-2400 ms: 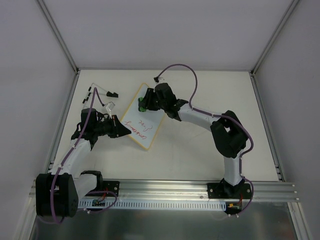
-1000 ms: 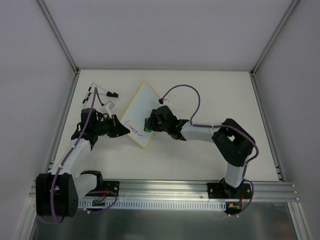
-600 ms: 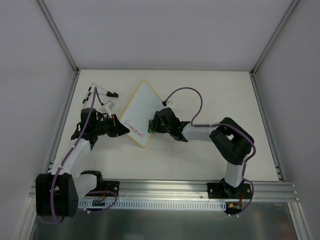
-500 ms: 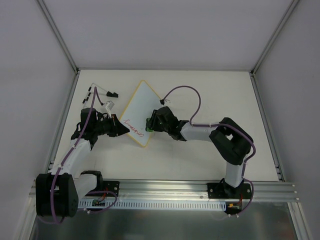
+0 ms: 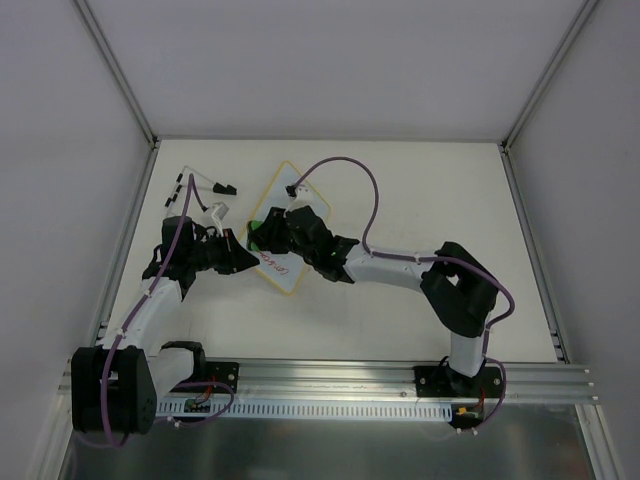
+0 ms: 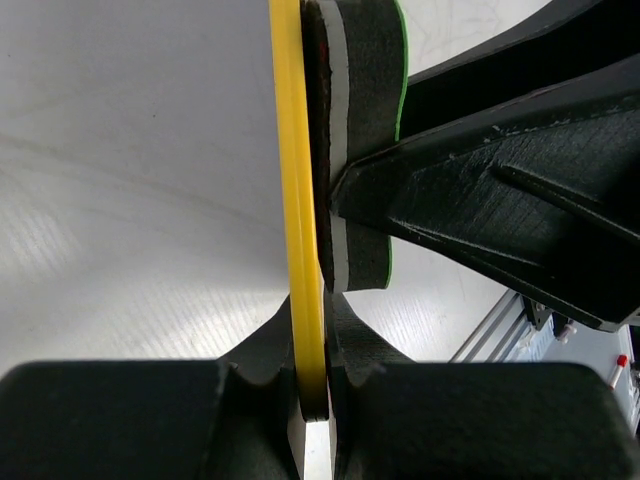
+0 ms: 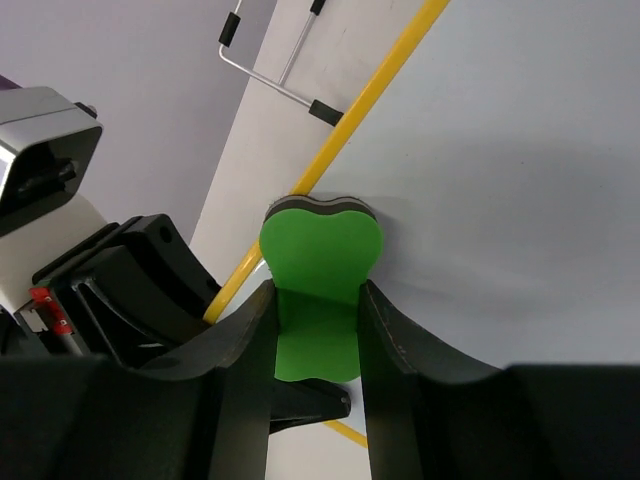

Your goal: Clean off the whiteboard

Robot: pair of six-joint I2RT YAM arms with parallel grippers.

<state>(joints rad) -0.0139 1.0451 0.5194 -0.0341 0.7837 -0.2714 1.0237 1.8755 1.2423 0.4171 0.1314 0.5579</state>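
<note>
The whiteboard, yellow-framed, lies tilted on the table with red writing left near its lower edge. My left gripper is shut on the board's left edge; the left wrist view shows the yellow frame pinched between the jaws of the left gripper. My right gripper is shut on a green eraser pressed on the board near its left edge. In the right wrist view the right gripper holds the eraser flat against the board. The eraser also shows in the left wrist view.
Thin wire pieces with black tips lie at the back left, also in the right wrist view. Grey walls close in the table on three sides. An aluminium rail runs along the near edge.
My right gripper swept the eraser from the board's top down across its middle, then left to the edge near my left gripper. The red writing in the board's middle is gone. The left gripper has kept its hold.
</note>
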